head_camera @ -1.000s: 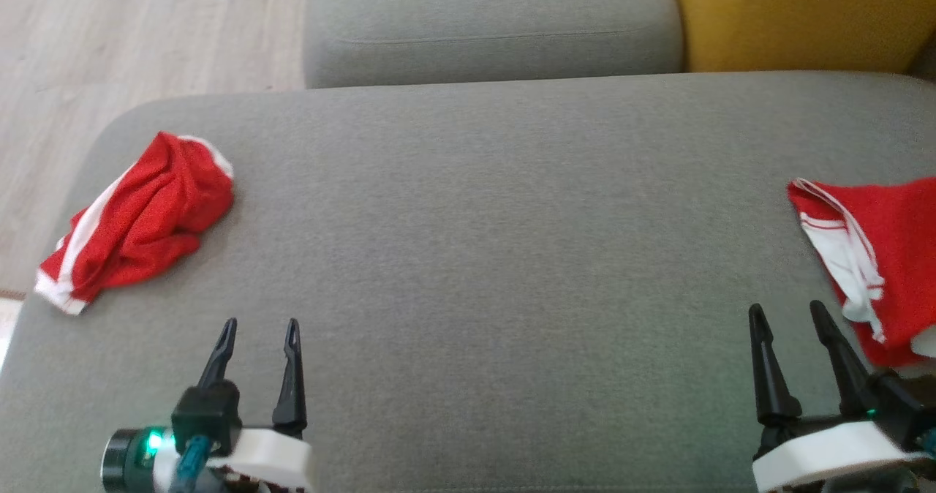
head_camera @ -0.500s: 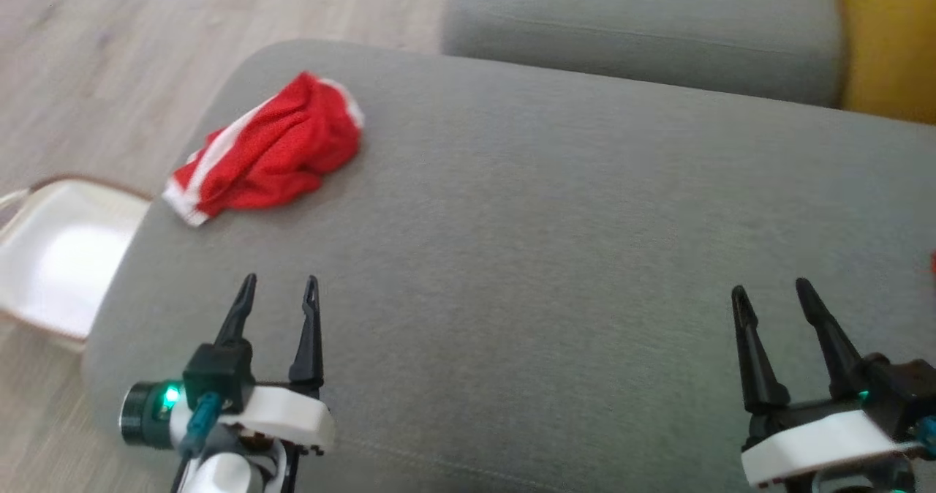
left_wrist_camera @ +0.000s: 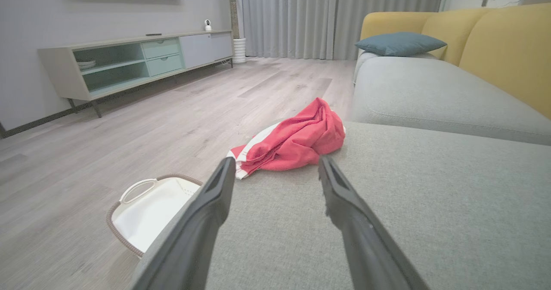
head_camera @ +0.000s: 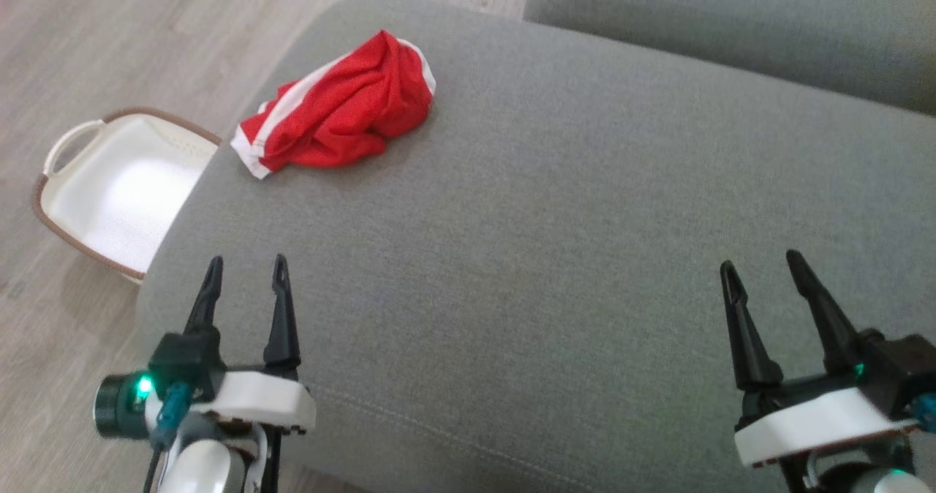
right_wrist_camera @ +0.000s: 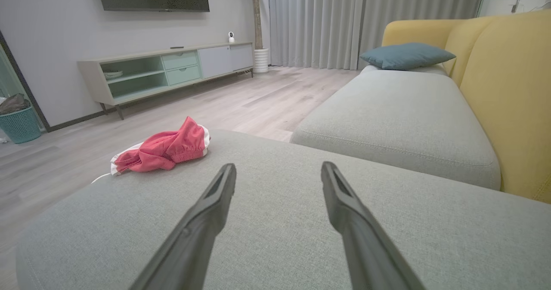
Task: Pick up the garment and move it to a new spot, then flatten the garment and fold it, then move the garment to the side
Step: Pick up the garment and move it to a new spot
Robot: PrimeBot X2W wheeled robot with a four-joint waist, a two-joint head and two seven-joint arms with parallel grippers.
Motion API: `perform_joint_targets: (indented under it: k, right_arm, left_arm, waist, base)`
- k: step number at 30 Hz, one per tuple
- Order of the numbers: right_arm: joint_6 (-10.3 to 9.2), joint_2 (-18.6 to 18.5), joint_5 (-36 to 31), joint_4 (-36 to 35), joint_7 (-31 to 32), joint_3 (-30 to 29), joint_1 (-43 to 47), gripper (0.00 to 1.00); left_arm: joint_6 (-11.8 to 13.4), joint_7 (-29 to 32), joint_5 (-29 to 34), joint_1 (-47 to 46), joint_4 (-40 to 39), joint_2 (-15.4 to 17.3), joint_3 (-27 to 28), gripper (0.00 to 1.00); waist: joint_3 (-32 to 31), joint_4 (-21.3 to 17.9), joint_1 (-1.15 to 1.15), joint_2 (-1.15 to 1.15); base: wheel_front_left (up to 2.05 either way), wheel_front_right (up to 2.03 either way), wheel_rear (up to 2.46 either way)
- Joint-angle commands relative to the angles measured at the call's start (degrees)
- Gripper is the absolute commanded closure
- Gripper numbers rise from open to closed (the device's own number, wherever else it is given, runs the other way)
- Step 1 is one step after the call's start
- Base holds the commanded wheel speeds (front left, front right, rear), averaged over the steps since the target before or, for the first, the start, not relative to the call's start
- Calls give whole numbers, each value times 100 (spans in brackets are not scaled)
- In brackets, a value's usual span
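Garment (head_camera: pixel 340 116), red with white trim, crumpled on grey cushion (head_camera: pixel 548 222), left pincer (head_camera: pixel 247 260) and right pincer (head_camera: pixel 760 260) spread, empty

Red cloth garment (head_camera: pixel 340 113); matt woven grey cushion (head_camera: pixel 556 244)

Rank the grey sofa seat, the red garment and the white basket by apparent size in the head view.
1. Grey sofa seat, clearly largest.
2-3. Red garment and white basket look alike; the basket, lower on the floor, is partly hidden by the seat, so unranked.
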Motion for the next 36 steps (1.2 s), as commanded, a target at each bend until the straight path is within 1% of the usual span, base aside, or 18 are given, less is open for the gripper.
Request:
perform_joint_targets:
  k: [1,5,9,11,14,18,19,20,21,24,25,27,29,30,31,33,36]
  right_arm:
    - [-4,-145,-8,-266,44,132,-314,0]
    - [-4,-307,-5,-464,209,127,-500,0]
    - [-4,-517,-11,-690,382,94,-707,0]
    - [-4,-617,-7,-776,460,52,-798,0]
    - [-4,-735,22,-864,508,-17,-942,0]
    - [-4,-834,64,-893,502,-57,-1117,0]
    - [-4,-834,64,-893,502,-57,-1117,0]
    - [-4,-869,92,-890,487,-6,-1213,0]
    - [-4,-869,92,-890,487,-6,-1213,0]
    - [-4,-880,109,-847,453,-1,-1302,0]
    - [-4,-871,119,-815,422,-8,-1339,0]
    - [-4,-856,129,-782,398,-20,-1357,0]
    - [-4,-830,144,-749,376,-41,-1361,0]
    - [-4,-821,148,-733,363,-46,-1363,0]
    - [-4,-806,152,-715,348,-54,-1365,0]
    - [-4,-788,145,-653,318,-62,-1361,0]
    - [-4,-759,127,-549,263,-62,-1337,0]
  left_arm:
    - [-48,-68,50,-389,-205,-6,299,0]
    - [-259,-68,-12,-834,-160,-147,434,0]
    - [-536,-68,-77,-1542,234,-215,566,0]
    - [-713,-68,-135,-1973,619,-206,607,0]
    - [-988,-40,-209,-2682,1435,-106,618,0]
    - [-1364,247,-367,-3598,2619,-22,604,0]
    - [-1364,247,-367,-3598,2619,-22,604,0]
    - [-1499,405,-438,-4001,3226,70,640,0]
    - [-1499,405,-438,-4001,3226,70,640,0]
    - [-1621,582,-570,-4456,4026,139,719,0]
    - [-1608,675,-633,-4669,4463,193,782,0]
    - [-1577,798,-704,-4840,4847,235,847,0]
    - [-1615,870,-759,-4985,5142,266,875,1]
    - [-1638,853,-756,-5047,5255,304,867,52]
    - [-1671,800,-762,-5099,5349,333,868,100]
    - [-1684,609,-695,-5152,5502,413,814,100]
    - [-1536,208,-587,-5115,5604,481,764,100]
  waist:
    - [190,-99,0,0]
    - [747,-293,0,0]
    - [1409,-498,0,0]
    - [1713,-596,0,0]
    - [2101,-740,0,0]
    - [2448,-897,0,0]
    - [2448,-897,0,0]
    - [2596,-1018,0,0]
    - [2596,-1018,0,0]
    - [2701,-1141,0,0]
    - [2736,-1214,0,0]
    - [2759,-1264,0,0]
    - [2769,-1295,0,0]
    - [2770,-1309,0,0]
    - [2763,-1321,0,0]
    - [2689,-1342,0,0]
    - [2448,-1354,0,0]
  base:
    - [0,0,0]
    - [0,0,0]
    - [0,0,0]
    - [0,0,0]
    - [0,0,0]
    - [0,0,0]
    - [0,0,0]
    - [0,0,0]
    - [0,0,0]
    - [0,0,0]
    - [0,0,0]
    - [0,0,0]
    - [0,0,0]
    - [0,0,0]
    - [0,0,0]
    - [0,0,0]
    - [0,0,0]
